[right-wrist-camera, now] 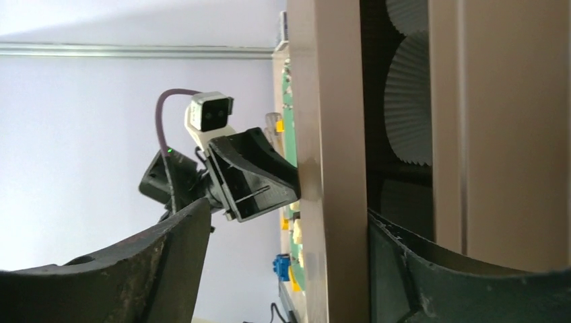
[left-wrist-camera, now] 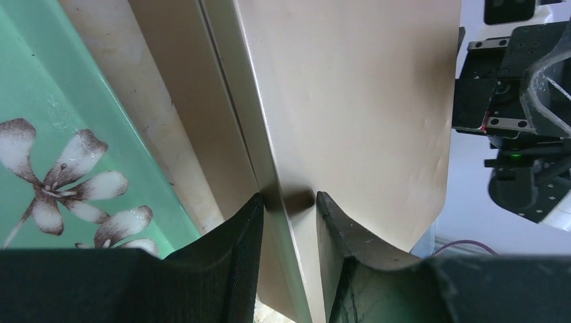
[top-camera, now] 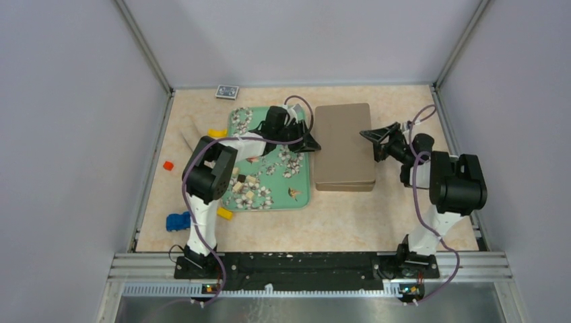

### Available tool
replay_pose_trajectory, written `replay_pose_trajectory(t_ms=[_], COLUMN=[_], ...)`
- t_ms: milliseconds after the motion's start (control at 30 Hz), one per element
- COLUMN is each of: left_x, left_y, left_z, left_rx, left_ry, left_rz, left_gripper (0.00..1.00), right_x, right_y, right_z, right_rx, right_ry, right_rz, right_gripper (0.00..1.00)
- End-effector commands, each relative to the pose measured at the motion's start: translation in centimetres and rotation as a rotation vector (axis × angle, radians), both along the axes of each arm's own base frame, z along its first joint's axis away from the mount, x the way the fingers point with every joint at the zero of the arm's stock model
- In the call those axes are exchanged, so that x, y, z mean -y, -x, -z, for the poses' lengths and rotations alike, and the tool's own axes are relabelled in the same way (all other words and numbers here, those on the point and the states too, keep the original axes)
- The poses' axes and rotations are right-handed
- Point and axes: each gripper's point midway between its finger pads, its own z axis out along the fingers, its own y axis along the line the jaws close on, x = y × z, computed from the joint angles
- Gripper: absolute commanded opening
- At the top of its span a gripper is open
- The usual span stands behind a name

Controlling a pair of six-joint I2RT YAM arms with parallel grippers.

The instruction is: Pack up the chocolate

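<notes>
Fingers on the left arm, the left fingers (top-camera: pixel 308 143), pinch the left rim of the tan box's lid (top-camera: pixel 343 138), probably to steady it. The wrist view opposite shows a dark gap under the lid with fluted paper cups (right-wrist-camera: pixel 407 114) inside. The right fingers (top-camera: pixel 372 142) are spread wide around the lid's right rim, seemingly letting go of it. The chocolate (top-camera: pixel 246 183) lies on the green tray (top-camera: pixel 301 195) on the worktop (top-camera: pixel 377 222), left of both and held by neither.

Beige table (top-camera: pixel 377 215), green tray (top-camera: pixel 269 207) beside tan box (top-camera: pixel 345 145), red blk (top-camera: pixel 168 165), blue toy (top-camera: pixel 178 221), yellow blks (top-camera: pixel 224 214), sm card (top-camera: pixel 227 91)
</notes>
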Motion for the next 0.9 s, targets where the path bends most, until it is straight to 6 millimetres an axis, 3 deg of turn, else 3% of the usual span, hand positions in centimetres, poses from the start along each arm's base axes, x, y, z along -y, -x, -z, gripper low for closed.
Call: replay_pose_trajectory(t_ms=[0,333,867], left_x=[0.7,1.4,1.9], left_y=[-0.8,-1.0,-1.3], left_z=[-1.1,-1.3,-2.4], left_rx=[0.054,0.06,0.081], left_ry=[0.006,0.003,-0.009], left_rz=[0.011,0.02,0.035], left_gripper=[0.4,0.4,0.4], right_x=[1.3,2.6,5.2], right_y=[-0.3,-0.1,0.9], right_z=[0.0,-1.1,-1.2], right_rx=[0.006,-0.001,-0.051], right_ry=[0.177,0.355,0.599], right_rz=[0.036,0.065,0.131], right_gripper=[0.72,0.75,0.83])
